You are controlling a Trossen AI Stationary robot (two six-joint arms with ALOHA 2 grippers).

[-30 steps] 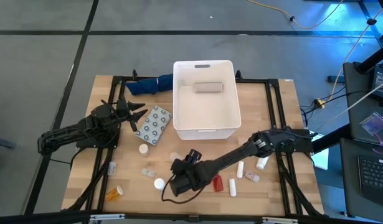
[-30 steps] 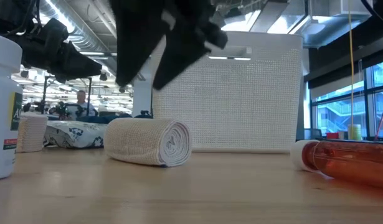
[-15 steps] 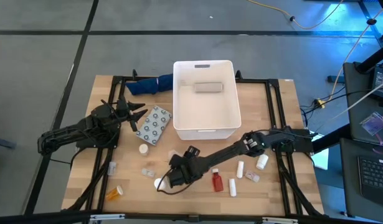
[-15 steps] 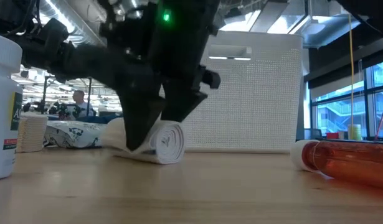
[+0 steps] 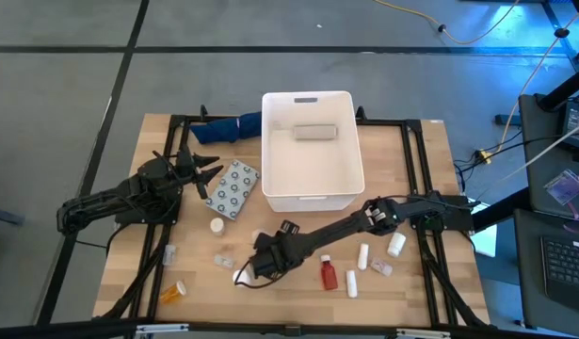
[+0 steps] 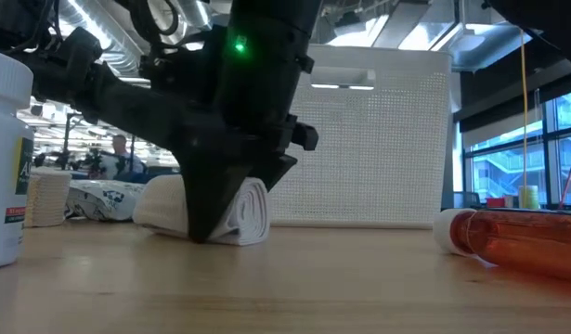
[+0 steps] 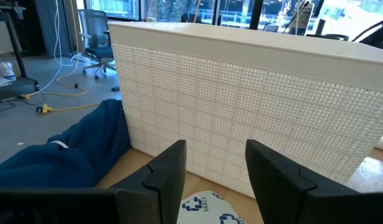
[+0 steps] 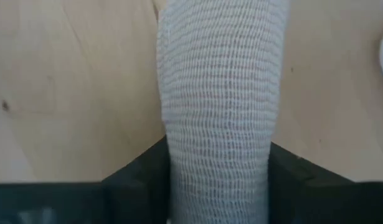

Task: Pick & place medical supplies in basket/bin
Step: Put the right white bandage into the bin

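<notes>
The tub (image 5: 308,151), white with perforated walls, stands at the back middle of the wooden counter (image 5: 411,169) and already holds a grey pack (image 5: 315,133); the step in hand is the pickup of a beige gauze roll (image 8: 219,93), which lies on the counter in front of the tub, off its left front corner. The right arm reaches across in front of the tub and its gripper (image 5: 254,267) is down on the roll; the right wrist view shows the roll filling the gap with a dark finger at each side, and the jaws are still closing on it; the roll rests on the wood, not yet lifted. The next move, as I judge it, calls for a straight lift high enough to clear the tub's tall wall, then a carry back over the rim and a release inside. The left gripper (image 7: 207,180) waits left of the tub, pointing at its side wall, jaws partly apart and holding nothing. A blue cloth (image 5: 231,126) lies at the tub's left rear corner, and a printed packet (image 5: 232,188) just left of the tub. In front of the tub are scattered a red bottle (image 5: 329,276), white tubes (image 5: 362,255) and an orange bottle (image 5: 174,292) far to the left. Beyond the counter is an open workroom with grey floor, cables, office chairs and big windows; a person (image 6: 121,148) sits far off.
</notes>
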